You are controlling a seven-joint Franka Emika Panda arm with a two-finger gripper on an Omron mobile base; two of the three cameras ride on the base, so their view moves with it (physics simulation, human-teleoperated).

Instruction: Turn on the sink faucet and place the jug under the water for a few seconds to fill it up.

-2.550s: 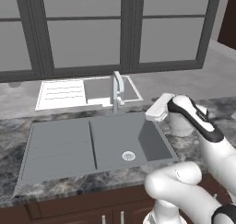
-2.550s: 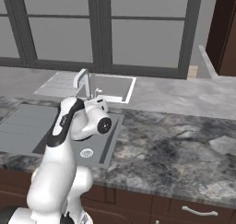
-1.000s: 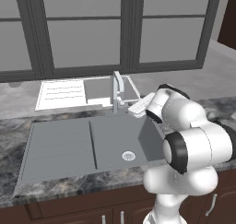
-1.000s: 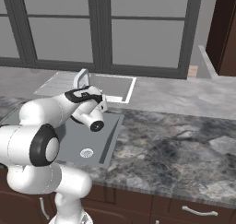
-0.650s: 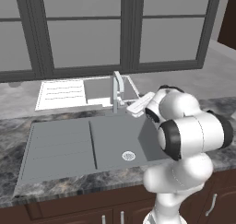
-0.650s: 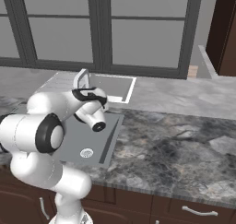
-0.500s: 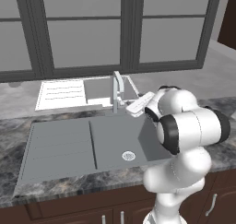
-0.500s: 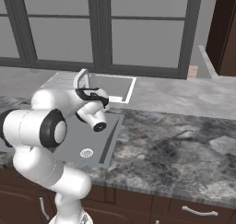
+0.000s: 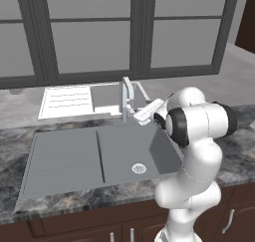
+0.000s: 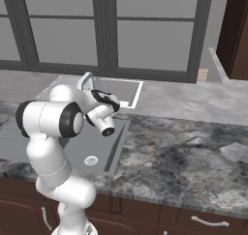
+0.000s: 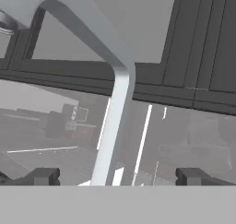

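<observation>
- Your pincer (image 11: 117,176) sits spread wide, one fingertip (image 11: 42,176) on each side of the faucet (image 9: 127,97), pinching nothing.
- In the hand view, the faucet's upright rises between the tips, nearer the left one, then bends toward the upper left.
- From the left base view, the hand reaches the faucet from its right, just above the sink (image 9: 69,156).
- The sink lies directly in front of the faucet, sunk in the dark stone table (image 10: 193,152); its drain (image 9: 139,168) sits in front of the faucet.
- The sink's white reflection shows in the wall behind, left of the faucet.
</observation>
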